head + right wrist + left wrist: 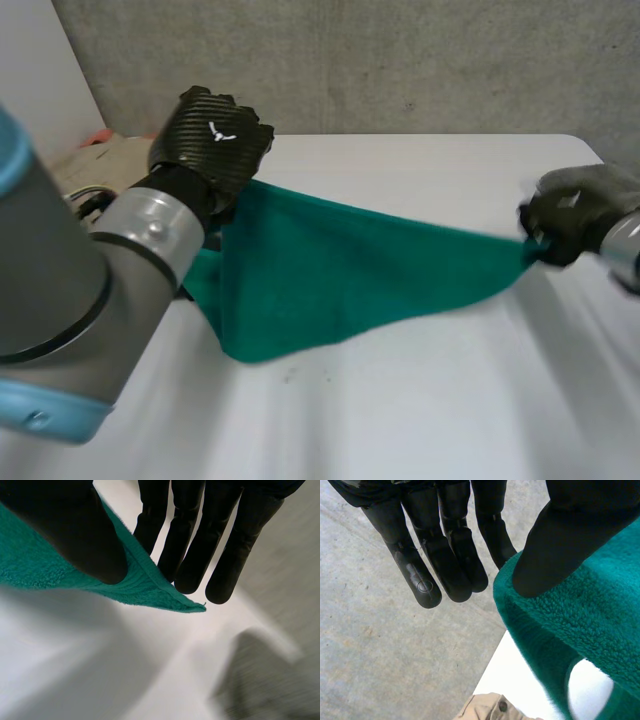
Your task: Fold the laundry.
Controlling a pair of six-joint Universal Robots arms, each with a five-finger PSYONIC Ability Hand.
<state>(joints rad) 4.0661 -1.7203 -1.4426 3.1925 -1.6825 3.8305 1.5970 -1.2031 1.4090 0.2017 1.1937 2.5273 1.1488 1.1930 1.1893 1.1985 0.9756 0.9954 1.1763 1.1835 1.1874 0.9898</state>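
Observation:
A green towel (350,270) hangs stretched between my two hands above the white table (420,400); its lower fold sags down to the tabletop. My left hand (212,135) holds its far left corner up. In the left wrist view the thumb (555,545) presses the towel's edge (580,620) against a straight finger (492,530). My right hand (570,215) holds the towel's right corner out over the table's right side. In the right wrist view that thumb (75,530) pinches the towel's corner (145,585) against the straight fingers (210,545).
My left arm (60,300) stands large at the near left. A beige garment (100,160) lies at the table's far left, seen with a button under my left hand (490,707). A grey wall (400,60) runs behind the table.

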